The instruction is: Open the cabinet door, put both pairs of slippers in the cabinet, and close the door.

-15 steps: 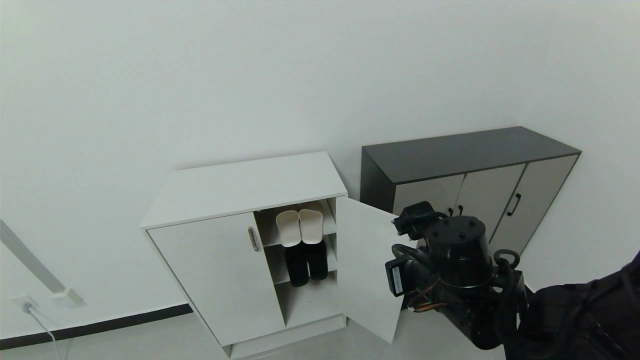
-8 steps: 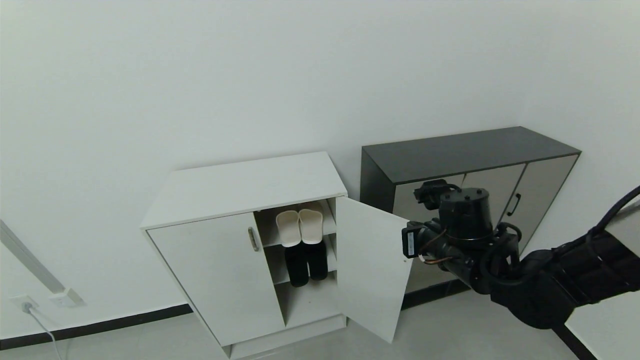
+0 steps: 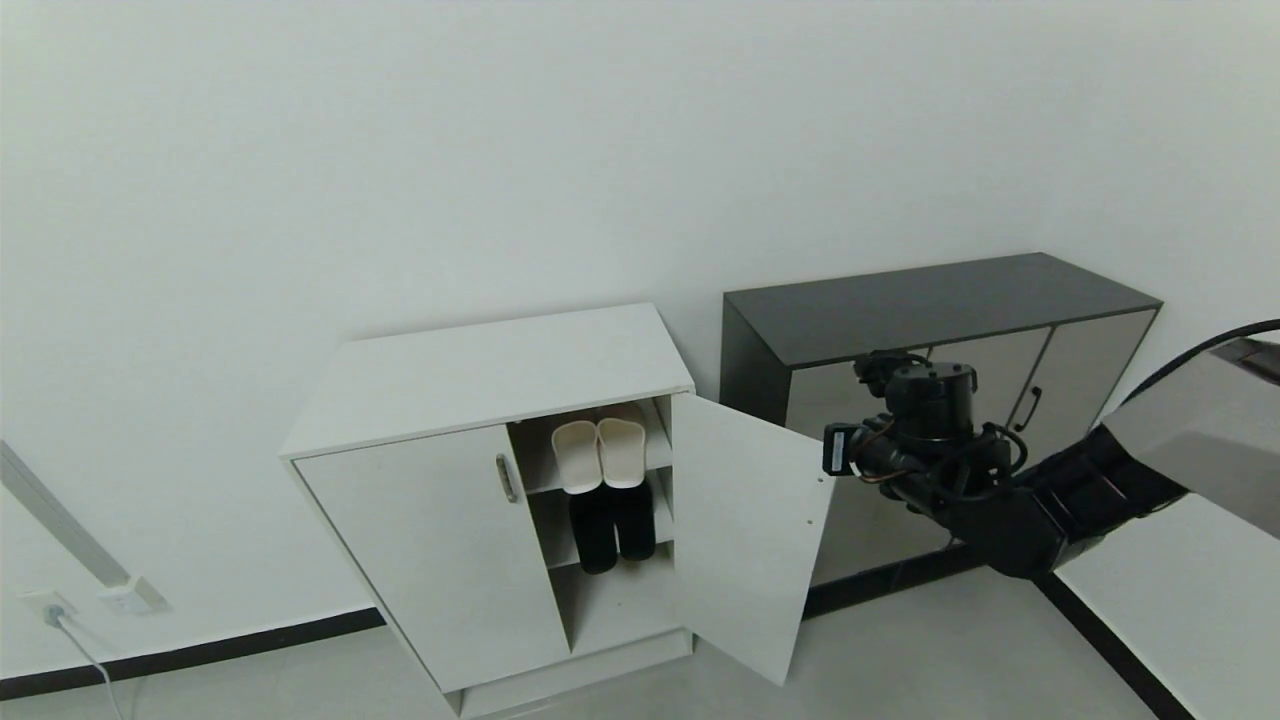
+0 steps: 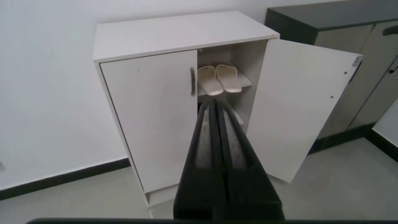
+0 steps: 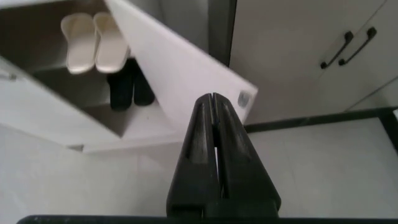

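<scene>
Inside, the white wooden two-door cabinet point(image 3: 490, 375) holds both pairs: cream slippers point(image 3: 600, 455) on the upper shelf and black slippers point(image 3: 613, 525) on the shelf below. Each pair lies side by side, long axes running front to back. Its right door point(image 3: 745, 520) stands open. In its wrist view, the right gripper point(image 5: 212, 98) is clenched and empty near the door's free edge. The left gripper point(image 4: 216, 106), likewise clenched, faces the cabinet.

We see two cabinets: one white cabinet point(image 3: 490, 375) and one dark cabinet point(image 3: 930, 300). We count four slippers: two white slippers point(image 3: 600, 455) and two black slippers point(image 3: 613, 530). We also see one wall plug point(image 3: 45, 607).
</scene>
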Controlling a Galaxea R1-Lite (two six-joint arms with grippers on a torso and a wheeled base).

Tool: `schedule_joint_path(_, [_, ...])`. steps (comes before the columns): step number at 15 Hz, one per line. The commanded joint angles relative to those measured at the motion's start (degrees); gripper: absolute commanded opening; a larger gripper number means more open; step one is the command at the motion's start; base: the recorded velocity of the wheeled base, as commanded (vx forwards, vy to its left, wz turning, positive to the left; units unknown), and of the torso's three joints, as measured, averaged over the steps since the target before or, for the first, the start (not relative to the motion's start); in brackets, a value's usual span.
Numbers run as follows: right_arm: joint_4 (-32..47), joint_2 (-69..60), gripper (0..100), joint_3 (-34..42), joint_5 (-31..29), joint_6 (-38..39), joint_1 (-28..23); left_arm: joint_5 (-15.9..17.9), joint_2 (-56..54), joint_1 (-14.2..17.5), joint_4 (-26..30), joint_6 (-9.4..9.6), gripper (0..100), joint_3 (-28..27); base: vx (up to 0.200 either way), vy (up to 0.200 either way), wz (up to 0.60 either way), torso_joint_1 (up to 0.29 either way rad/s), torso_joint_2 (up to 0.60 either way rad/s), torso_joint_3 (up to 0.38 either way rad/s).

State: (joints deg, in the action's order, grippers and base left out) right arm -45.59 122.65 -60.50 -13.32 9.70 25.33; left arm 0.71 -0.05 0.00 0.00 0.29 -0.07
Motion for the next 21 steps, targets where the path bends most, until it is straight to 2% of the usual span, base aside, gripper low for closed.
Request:
schedule_joint_path(1, [-0.73, 5.49, 0, -4.80, 0.93, 0.23, -2.30, 0.00, 0.05, 0.00, 0.00, 0.06, 0, -0.01, 0.000, 0.000, 0.00, 0.000, 0.00, 0.000])
schedule_joint_path(5, [-0.73, 6.20, 0, -5.86, 0.93, 0.14, -2.83, 0.00, 0.05, 0.00, 0.00, 0.06, 0, -0.01, 0.200, 0.000, 0.00, 0.010, 0.00, 0.005])
schedule_joint_path(21, [-0.64, 14.28, 0, -9.81, 1.90, 0.05, -4.85, 0.00, 0.05, 0.00, 0.00, -0.03, 0, -0.01, 0.000, 0.000, 0.00, 0.000, 0.00, 0.000])
